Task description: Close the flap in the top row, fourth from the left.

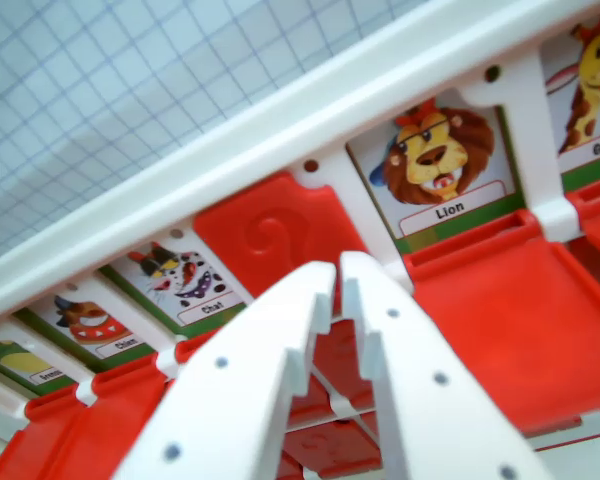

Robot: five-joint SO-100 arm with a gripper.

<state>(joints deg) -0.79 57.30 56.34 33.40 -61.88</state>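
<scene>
Red flap (280, 235) up | "Lion" card (442, 165) | gripper (337, 275) nearly closed

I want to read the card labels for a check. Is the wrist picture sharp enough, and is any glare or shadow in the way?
Wrist view: tilted; the Lion card is sharp enough to read; the cards toward the wrist view's left are small and soft, their labels unclear; the gripper is close and slightly blurred; a soft shadow lies on the grid mat; no strong glare, though the white frame is bright.
</scene>
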